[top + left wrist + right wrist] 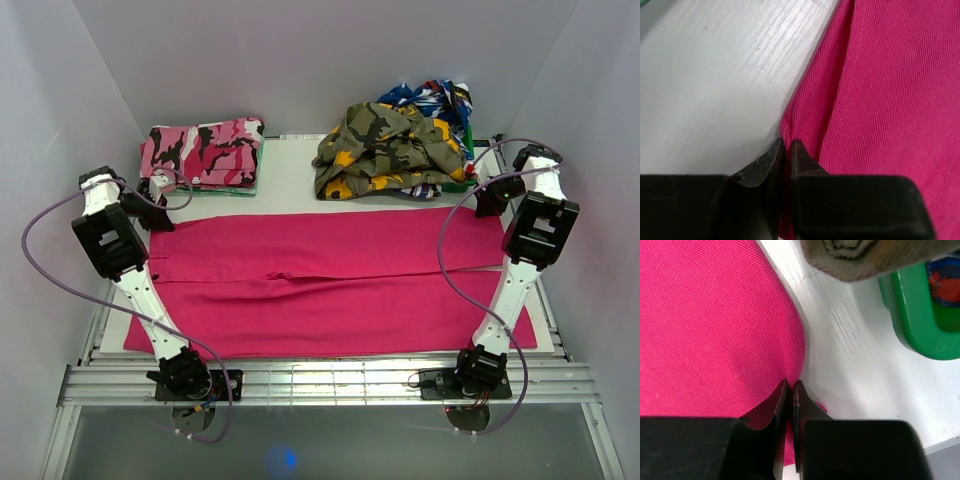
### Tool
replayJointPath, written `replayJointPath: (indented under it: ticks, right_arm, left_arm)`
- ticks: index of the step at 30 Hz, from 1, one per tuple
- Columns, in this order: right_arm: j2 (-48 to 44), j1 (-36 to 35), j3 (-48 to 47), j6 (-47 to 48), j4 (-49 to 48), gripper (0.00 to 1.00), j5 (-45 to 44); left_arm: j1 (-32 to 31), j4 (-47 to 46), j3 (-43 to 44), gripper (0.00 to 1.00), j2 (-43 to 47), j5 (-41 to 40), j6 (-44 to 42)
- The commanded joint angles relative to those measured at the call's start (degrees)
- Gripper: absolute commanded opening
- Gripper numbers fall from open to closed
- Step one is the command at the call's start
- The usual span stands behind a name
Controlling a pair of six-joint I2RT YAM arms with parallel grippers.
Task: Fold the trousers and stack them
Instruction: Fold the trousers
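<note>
The magenta-pink trousers [330,280] lie spread flat across the white table [290,175], both legs running left to right. At their far left corner my left gripper [150,197] is shut on the fabric's edge. In the left wrist view its tips [787,142] pinch a fold of the trousers [880,100]. My right gripper [490,202] sits at the far right corner. In the right wrist view its tips [791,384] are closed on the hem of the trousers [715,330].
A folded pink-black-white camouflage pair [205,150] lies at the back left. An olive-yellow camouflage garment [390,150] is heaped at the back right over a green container [920,315] of colourful cloth. Grey walls close in on the left, the right and the back.
</note>
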State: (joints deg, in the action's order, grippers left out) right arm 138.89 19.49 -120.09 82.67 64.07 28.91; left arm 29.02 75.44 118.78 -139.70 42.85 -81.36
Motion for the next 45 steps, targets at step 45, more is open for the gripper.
replayJointPath:
  ticks: [45]
  right_arm:
    - [-40.8, 15.4, 65.2, 16.0, -20.5, 0.08, -9.6]
  left_arm:
    - [9.9, -43.6, -70.7, 0.0, 39.3, -20.3, 18.1]
